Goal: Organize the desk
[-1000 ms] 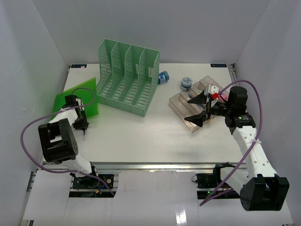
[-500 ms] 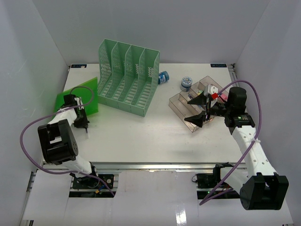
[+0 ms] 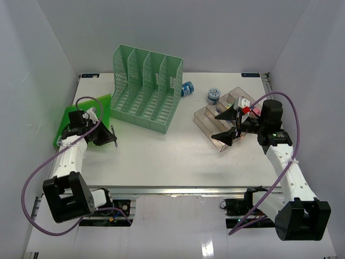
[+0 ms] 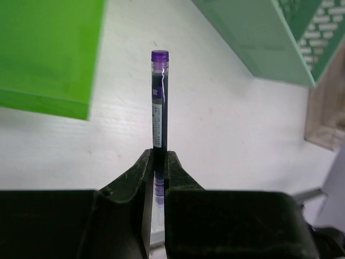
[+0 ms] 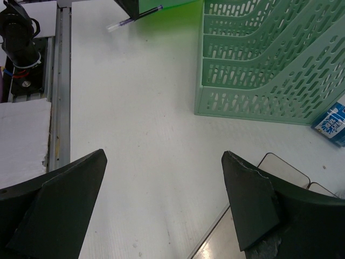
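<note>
From above we saw the bench (image 3: 161,154) filling the white-walled enclosure, with its metal rail along the six o'clock edge. The left pincer (image 3: 108,137) sat toward nine o'clock, its jaws narrow and clamped on a slim pen (image 4: 159,102) with a purple end. In the wrist view the barrel was pinched between the two fingers and stuck out ahead of them. A bright green folder (image 3: 81,116) lay just beside that pincer, toward ten o'clock. The green mesh file rack (image 3: 145,89) stood upright at eleven o'clock. At three o'clock the right pincer (image 3: 230,125) hung over the clear tiered tray (image 3: 213,121) — jaws spread wide and empty.
</note>
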Robot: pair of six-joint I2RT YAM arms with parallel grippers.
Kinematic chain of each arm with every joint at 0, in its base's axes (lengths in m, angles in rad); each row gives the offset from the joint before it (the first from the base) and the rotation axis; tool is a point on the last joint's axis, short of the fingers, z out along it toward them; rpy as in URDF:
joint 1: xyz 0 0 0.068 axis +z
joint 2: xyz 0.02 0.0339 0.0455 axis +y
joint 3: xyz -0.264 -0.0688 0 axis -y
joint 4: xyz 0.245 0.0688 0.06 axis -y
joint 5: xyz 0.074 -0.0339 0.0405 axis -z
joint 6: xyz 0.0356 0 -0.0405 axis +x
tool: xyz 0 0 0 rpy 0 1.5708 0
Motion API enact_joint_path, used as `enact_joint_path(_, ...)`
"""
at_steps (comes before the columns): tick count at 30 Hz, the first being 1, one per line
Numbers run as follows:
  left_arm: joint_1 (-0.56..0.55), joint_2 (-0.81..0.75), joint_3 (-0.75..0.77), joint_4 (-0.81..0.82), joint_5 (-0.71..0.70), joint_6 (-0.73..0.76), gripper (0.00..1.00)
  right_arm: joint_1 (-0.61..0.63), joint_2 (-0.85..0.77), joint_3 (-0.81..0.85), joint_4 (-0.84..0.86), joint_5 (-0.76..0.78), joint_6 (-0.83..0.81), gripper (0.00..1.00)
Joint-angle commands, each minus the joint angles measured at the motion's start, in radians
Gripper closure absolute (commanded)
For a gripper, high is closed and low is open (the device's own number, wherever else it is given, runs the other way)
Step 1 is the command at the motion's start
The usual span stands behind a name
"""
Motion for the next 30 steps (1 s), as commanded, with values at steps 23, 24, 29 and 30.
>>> enact_joint_path(23, -0.990, 0.278, 0.231, 0.643, -0.084, -0.616, 1.00, -0.124, -0.016, -0.002, 0.026, 0.087, -0.001, 0.06)
enact_joint_path(24, -1.009, 0.343, 0.254, 0.692, -0.100, -0.644, 1.00, -0.138, -0.018, -0.002, 0.029, 0.097, 0.003, 0.06)
enact_joint_path(29, -1.051, 0.583, 0.483, 0.775, -0.185, -0.755, 1.00, -0.179, -0.025, -0.002, 0.032, 0.142, 0.017, 0.06)
enact_joint_path(30, -1.055, 0.630, 0.530, 0.779, -0.193, -0.763, 1.00, -0.183, -0.025, -0.002, 0.032, 0.149, 0.017, 0.06)
